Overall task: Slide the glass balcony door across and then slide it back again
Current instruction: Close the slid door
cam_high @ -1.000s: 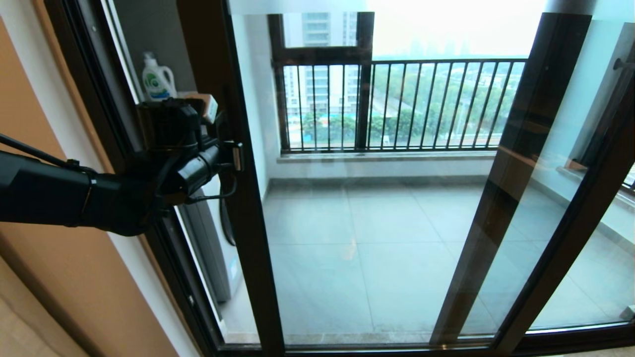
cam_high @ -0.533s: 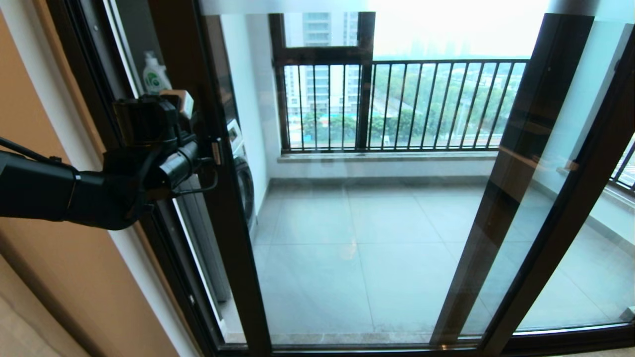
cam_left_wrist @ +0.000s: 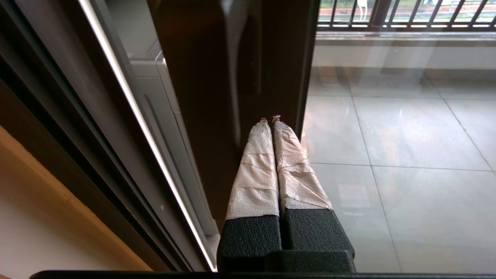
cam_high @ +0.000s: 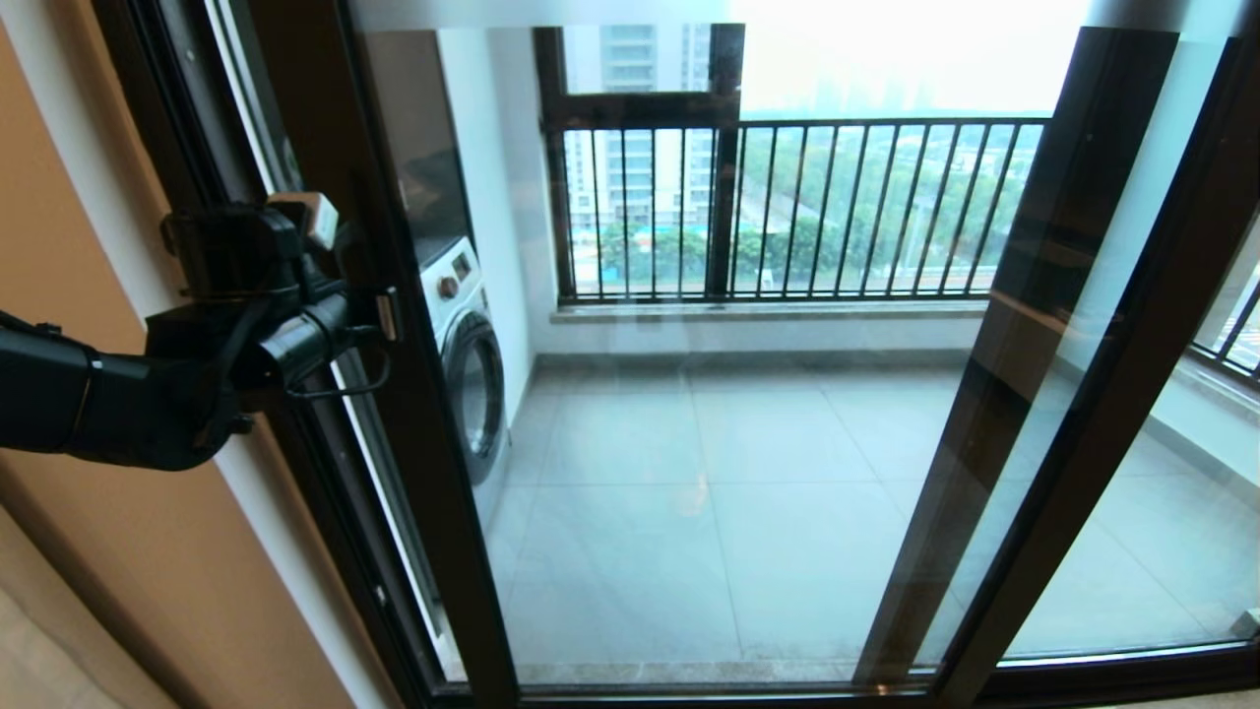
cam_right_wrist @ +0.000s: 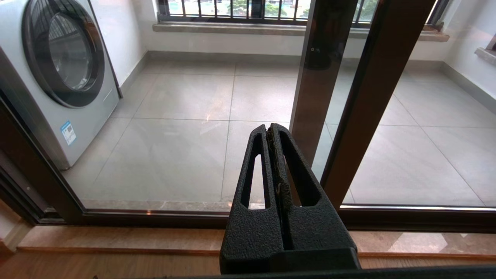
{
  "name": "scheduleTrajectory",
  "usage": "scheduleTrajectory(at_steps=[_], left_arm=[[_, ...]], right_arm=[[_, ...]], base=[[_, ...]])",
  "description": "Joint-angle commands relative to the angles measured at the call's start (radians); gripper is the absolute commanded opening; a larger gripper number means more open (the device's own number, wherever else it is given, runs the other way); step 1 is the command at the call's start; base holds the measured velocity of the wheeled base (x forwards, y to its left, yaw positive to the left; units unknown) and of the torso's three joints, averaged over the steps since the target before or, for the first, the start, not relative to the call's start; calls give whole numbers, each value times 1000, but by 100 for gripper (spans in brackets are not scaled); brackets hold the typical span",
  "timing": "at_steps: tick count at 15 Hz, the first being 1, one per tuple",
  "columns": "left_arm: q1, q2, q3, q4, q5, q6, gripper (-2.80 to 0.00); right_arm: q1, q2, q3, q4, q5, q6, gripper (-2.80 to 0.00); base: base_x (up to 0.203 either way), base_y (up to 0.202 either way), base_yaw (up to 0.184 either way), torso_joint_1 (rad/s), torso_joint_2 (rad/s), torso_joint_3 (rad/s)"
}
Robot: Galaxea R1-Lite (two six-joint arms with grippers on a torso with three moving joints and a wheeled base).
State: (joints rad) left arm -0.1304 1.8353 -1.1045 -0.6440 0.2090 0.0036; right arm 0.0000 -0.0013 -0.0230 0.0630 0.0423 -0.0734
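The left hand point(cam_left_wrist: 270, 120), fingers pressed together and empty, bears on the door point(cam_high: 689, 473) upright's vertical handle point(cam_left_wrist: 234, 77). The right hand point(cam_right_wrist: 271, 130), also closed and empty, hangs farther off.

No legible text, brand, number or sign appears in any of the three views. A small blue-and-white label point(cam_right_wrist: 68, 133) is stuck low on the front panel of the washing machine point(cam_right_wrist: 58, 77) in the right wrist view, but its print is too small to read. The control panel of the same machine in the head view carries a knob and a small dark display, with no readable marking.
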Motion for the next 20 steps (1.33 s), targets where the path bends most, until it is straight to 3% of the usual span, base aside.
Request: scheduleTrajectory(at_steps=[1, 11, 20], left_arm=[[36, -4, 0, -3, -19, -1, -280], [146, 7, -11, -5, -80, 6, -280], [201, 38, -35, -7, -100, 9, -280]], right_arm=[[0, 1, 0, 1, 1, -1, -280], [0, 1, 0, 1, 1, 0, -280], [0, 1, 0, 0, 1, -1, -280]], base=[[0, 0, 0, 0, 0, 0], [0, 0, 0, 0, 0, 0], [0, 0, 0, 0, 0, 0]])
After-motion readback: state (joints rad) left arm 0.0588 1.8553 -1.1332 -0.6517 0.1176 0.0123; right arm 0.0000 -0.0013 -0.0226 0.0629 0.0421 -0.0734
